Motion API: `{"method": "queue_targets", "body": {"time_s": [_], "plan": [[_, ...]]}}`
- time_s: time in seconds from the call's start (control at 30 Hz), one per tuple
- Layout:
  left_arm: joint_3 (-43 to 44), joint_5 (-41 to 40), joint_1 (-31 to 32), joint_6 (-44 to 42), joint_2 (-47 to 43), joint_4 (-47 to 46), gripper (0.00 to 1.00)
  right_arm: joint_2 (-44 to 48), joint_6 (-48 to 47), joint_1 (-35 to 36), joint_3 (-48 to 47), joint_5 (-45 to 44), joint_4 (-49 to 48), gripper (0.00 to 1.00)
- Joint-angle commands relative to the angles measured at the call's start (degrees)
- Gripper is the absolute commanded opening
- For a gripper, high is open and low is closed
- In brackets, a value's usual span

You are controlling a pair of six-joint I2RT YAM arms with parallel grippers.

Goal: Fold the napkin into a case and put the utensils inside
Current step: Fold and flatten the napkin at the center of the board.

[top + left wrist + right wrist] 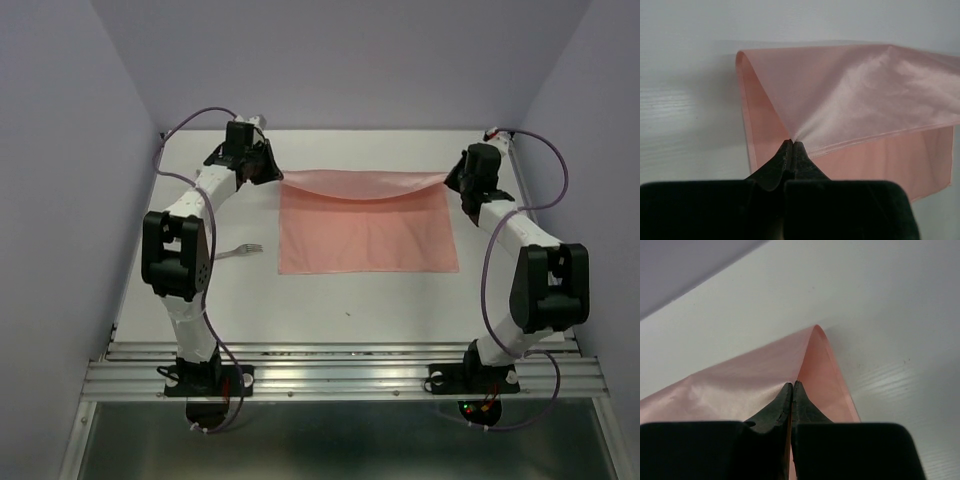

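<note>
**Top external.** Napkin (367, 235): salmon-pink cloth on the white table (350, 310), between the two arms. The near part lies flat. The far edge is raised off the surface and sags in the middle, with its long axis running left to right. Left gripper (279, 177) is at the far-left corner and right gripper (450, 181) at the far-right corner. From both, the near edge lies toward the arm bases, so the fold probably has to travel that way. Fork (243, 249): just left of the napkin, not touching it, nearer the left arm. Its handle is cut off behind that arm's elbow. No other utensil can be made out.

**Left wrist.** Left gripper (791, 144): fingers pressed together, clamped on a napkin (855, 95) corner. The cloth fans away and to the right, and a lower layer rests on the table beneath. The fork is out of frame.

**Right wrist.** Right gripper (792, 386): fingers pressed together, pinching the opposite corner of the napkin (735, 385). The cloth runs off to the left, and the lifted edge is cut off at the frame border.
</note>
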State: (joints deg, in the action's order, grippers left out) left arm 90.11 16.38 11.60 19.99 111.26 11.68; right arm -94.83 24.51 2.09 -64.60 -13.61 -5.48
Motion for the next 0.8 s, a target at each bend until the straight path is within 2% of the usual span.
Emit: {"method": "queue_targets", "body": {"time_s": [0.0, 0.3, 0.33, 0.5, 0.63, 0.77], "plan": [[-6.7, 1.7, 0.8, 0.5, -11.1, -2.4, 0.0, 8.8, 1.4, -0.4, 4.5, 2.4, 3.1, 0.01], [-23.1, 1.5, 2.9, 2.5, -22.4, -6.5, 0.0, 21.2, 6.1, -0.4, 19.2, 3.2, 5.7, 0.01], [-25.5, 1.6, 4.0, 3.2, -24.1, -7.3, 0.0, 22.3, 7.0, -0.4, 20.3, 2.7, 8.3, 0.01], [-33.4, -0.1, 7.1, 3.9, -28.6, -9.7, 0.0, 29.4, 10.0, -0.4, 28.1, 1.5, 8.6, 0.01], [-38.3, -0.7, 7.6, 5.4, -30.7, -11.2, 0.0, 31.0, 10.4, -0.4, 30.5, 2.1, 10.2, 0.01], [-39.1, -2.7, 7.6, 5.4, -31.8, -12.7, 0.0, 31.2, 10.2, -0.4, 31.1, 1.1, 11.8, 0.01]]}}
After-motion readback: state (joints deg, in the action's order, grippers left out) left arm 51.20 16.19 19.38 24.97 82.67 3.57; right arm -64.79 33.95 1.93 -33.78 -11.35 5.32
